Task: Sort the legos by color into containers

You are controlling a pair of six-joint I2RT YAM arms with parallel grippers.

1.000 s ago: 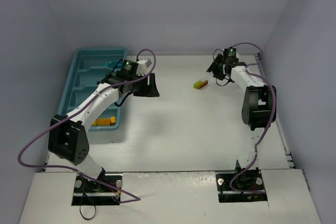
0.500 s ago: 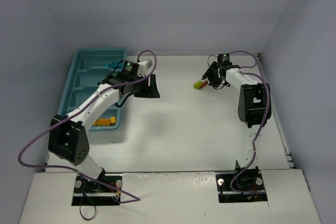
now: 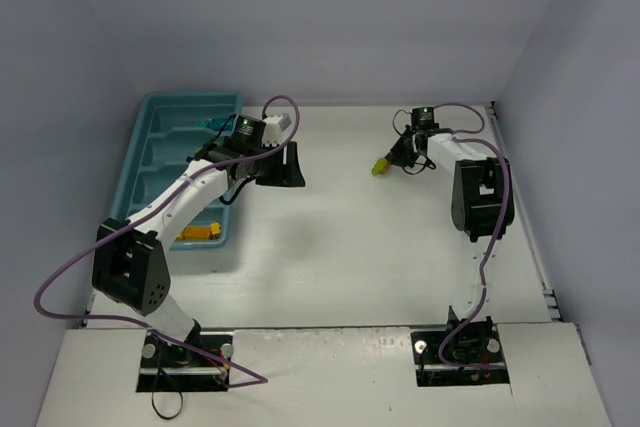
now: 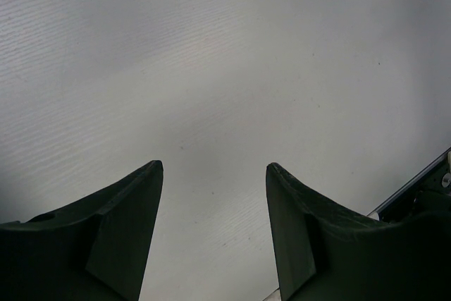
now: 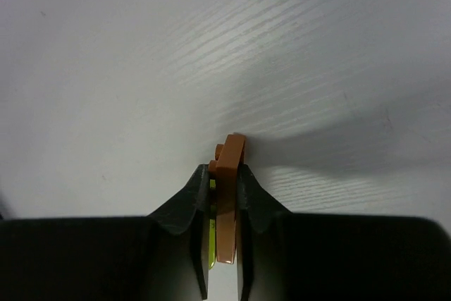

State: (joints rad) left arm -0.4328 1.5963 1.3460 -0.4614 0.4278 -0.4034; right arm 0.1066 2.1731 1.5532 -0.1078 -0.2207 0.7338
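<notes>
My right pincer (image 5: 224,171) clenches a small brown studded plastic brick (image 5: 230,150) over the white grained worktop (image 3: 350,237); my left pincer (image 4: 213,166) gapes, released; grey-blue walls (image 3: 320,17) stand around.

The left arm (image 3: 188,190) hid much of the tray (image 3: 150,142). In the right gripper (image 5: 224,174), a lime brick (image 5: 212,244) showed only as a sliver beside the brown brick (image 5: 229,163), but plainly from overhead.

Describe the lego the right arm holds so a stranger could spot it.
Right of centre on the white table, the right gripper is shut. Pinched in it is a thin brown lego with a lime green piece alongside, the only bricks outside the teal tray at left.
</notes>
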